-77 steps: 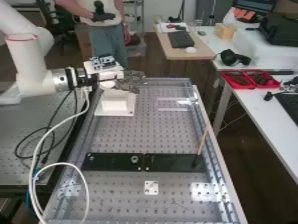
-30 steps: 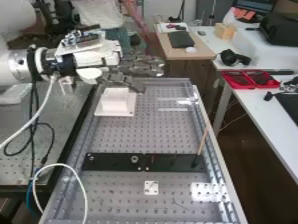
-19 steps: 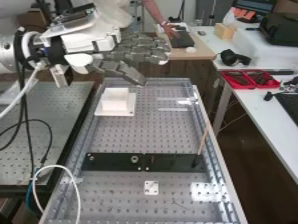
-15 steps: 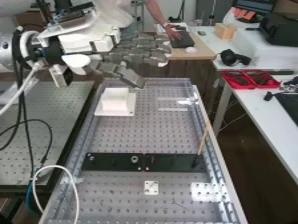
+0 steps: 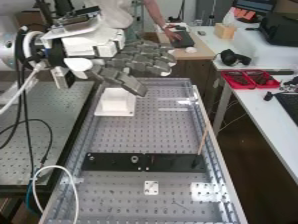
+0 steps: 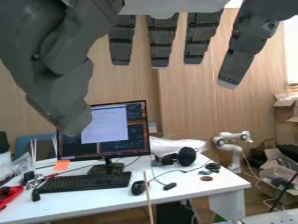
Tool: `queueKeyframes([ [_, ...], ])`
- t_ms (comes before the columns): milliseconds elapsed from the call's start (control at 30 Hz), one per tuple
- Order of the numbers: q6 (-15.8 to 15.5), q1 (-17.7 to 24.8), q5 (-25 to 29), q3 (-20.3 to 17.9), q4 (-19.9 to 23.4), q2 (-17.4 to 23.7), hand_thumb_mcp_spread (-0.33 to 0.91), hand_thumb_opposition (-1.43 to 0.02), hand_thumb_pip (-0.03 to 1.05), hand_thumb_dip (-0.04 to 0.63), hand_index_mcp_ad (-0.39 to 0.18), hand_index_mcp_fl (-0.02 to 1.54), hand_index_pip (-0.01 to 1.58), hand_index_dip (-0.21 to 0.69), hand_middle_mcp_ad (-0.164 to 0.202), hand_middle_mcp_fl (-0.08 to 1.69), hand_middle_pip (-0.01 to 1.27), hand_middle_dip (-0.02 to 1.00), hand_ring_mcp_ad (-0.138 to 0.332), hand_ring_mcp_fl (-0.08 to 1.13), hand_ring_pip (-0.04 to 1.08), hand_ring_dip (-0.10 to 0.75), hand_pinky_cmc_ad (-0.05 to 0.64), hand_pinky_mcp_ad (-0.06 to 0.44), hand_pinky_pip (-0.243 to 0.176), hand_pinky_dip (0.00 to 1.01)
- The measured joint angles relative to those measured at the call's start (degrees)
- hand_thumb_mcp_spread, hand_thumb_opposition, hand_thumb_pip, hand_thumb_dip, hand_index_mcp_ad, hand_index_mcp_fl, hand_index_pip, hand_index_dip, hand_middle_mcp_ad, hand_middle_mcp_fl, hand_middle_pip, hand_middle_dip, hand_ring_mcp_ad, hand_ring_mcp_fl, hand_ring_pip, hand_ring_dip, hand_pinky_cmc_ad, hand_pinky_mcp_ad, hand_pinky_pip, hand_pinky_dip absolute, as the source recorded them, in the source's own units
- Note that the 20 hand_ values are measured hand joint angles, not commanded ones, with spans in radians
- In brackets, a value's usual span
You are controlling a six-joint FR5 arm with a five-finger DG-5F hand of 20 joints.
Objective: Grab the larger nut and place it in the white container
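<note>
White is the box you want in the high view: the white container (image 5: 116, 101) stands on its base plate on the perforated metal worktop (image 5: 126, 132), near that worktop's far end. Above and beyond it you have the hand (image 5: 133, 61), coming in from the left on the white arm (image 5: 8, 50). Its fingers (image 5: 154, 66) are released, loosely extended, and its thumb (image 5: 128, 82) slants down towards you, overlapping the container's top edge as you look at it; you can't tell from here how much height lies between them. Nearer to you, a flat black bar (image 5: 169, 162) lies across the worktop. On it you can make out the smaller nut (image 5: 91, 158) close to one end and the larger nut further along, the two apart. A thin wooden stick (image 5: 203, 140) slants up from the bar, well apart from the larger nut. Just on your side of the bar sits a small white plate (image 5: 151, 188) with holes.

In the wrist view, you see those same fingers hanging straight, side by side, with the thumb well apart from them, so your grip is loose and open. Beyond them stand a monitor (image 6: 105, 127), a keyboard (image 6: 83, 183) and black headphones (image 6: 179, 156) on a white desk (image 6: 120, 197).
</note>
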Motion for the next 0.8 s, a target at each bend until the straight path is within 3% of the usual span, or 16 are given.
queueKeyframes([
  [800,0.1,-0.1,-2.1,1.4,-1.3,-0.9,0.11,-0.86,0.86,0.239,-0.155,0.02,0.37,-0.201,0.058,0.02,0.12,0.21,0.134,0.00,0.08,0.155,0.363,0.312,-0.105,0.67],
])
